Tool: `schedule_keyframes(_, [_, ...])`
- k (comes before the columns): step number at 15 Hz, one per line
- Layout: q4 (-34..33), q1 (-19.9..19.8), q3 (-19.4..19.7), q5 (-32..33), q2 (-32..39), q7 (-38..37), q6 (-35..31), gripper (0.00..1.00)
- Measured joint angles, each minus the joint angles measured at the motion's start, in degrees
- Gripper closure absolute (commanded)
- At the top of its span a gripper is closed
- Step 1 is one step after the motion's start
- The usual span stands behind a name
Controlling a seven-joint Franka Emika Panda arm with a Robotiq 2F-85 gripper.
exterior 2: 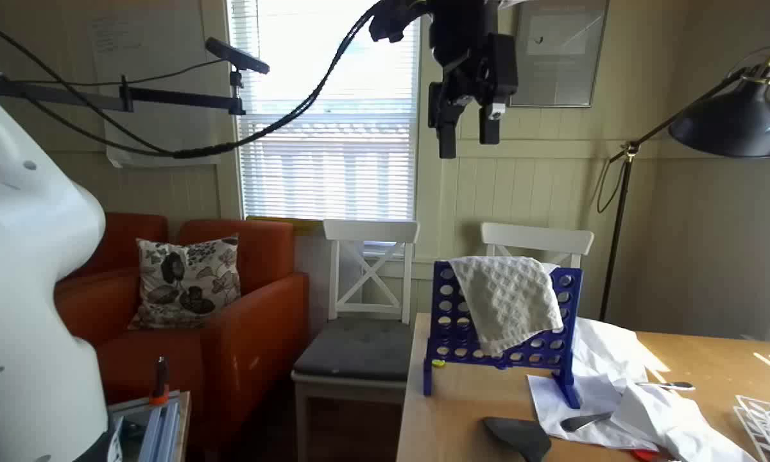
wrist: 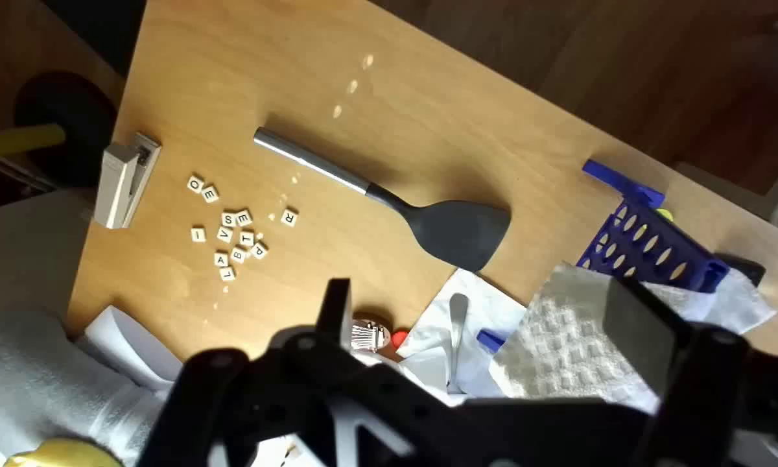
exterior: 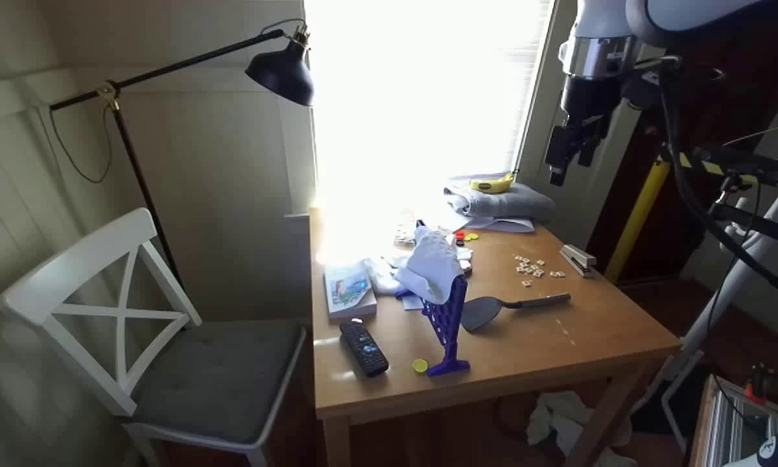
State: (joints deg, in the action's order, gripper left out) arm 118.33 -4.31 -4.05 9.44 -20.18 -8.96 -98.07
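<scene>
My gripper (exterior: 572, 167) hangs well above the table with nothing between its parted fingers; it also shows as the black gripper (exterior 2: 468, 145) in the air. In the wrist view, the gripper (wrist: 483, 292) frames a pale waffle-textured cloth (wrist: 557, 337), well below it. That cloth (exterior 2: 507, 298) is draped over the top of an upright blue game rack (exterior 2: 574, 321), covering some of its holes. Beside the rack (exterior: 454, 318) lies a dark spatula (wrist: 463, 230) with a metal handle. White paper with a metal utensil (wrist: 457, 324) on it lies next to the cloth, partly hidden by the gripper.
Letter tiles (wrist: 227, 235) and a stapler (wrist: 120, 181) lie towards one table edge. A folded grey towel (exterior: 499, 200) carries a banana (exterior: 493, 185). A remote (exterior: 364, 348) and a book (exterior: 350, 292) lie beyond the rack. A black lamp (exterior: 282, 71) overhangs a white chair (exterior: 123, 311).
</scene>
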Motion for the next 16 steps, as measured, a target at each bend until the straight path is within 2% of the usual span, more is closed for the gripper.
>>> schedule_keyframes(12, [-0.20,0.27,0.08,1.15,0.70,0.08,-0.42,0.00])
schedule_keyframes(16, [0.32,0.25,2.04,1.62,4.07,2.79,-4.87,0.00])
